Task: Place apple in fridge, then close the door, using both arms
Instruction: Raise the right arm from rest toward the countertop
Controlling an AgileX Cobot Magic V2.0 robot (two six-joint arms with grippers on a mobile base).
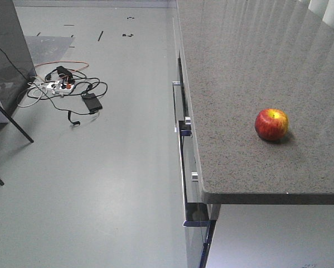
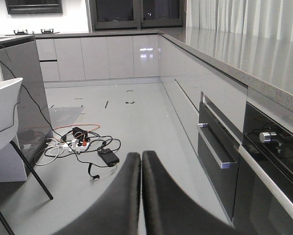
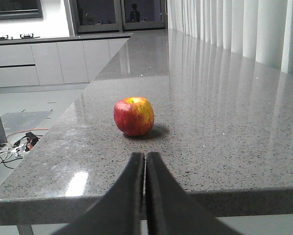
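Speckled counter (image 1: 239, 67), apple (image 1: 271, 124) near its front edge, untouched; left gripper (image 2: 141, 156) and right gripper (image 3: 145, 157) jaws together, everything left to do.

Nothing legible is picked up in any view. No text, label, brand or number can be read on the apple (image 1: 271, 124), the countertop (image 1: 239, 72) or the drawer fronts (image 2: 215, 147). The dark floor marks (image 1: 127, 34) are too small to be made out.
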